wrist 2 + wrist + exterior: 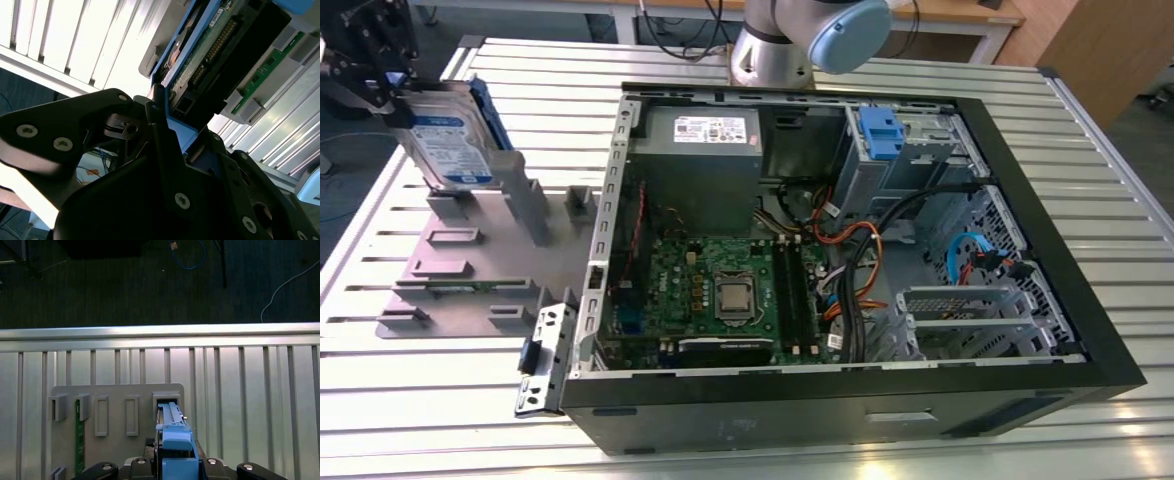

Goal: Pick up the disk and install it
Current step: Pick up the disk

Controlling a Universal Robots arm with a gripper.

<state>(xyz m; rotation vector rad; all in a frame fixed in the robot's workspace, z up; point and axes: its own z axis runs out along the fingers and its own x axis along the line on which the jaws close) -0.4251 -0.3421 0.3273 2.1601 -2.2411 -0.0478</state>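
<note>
One disk [454, 140] upright over grey plate [467, 285], fingers [162, 135] of gripper [400, 100] clamped on its end

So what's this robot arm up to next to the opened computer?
The arm's gripper is clamped on the disk, a labelled hard drive with blue rails. It holds the drive upright over a grey holder plate at the exterior view's left. The open computer case lies beside that plate on the slatted metal table. The drive is not yet inside the case.
</note>
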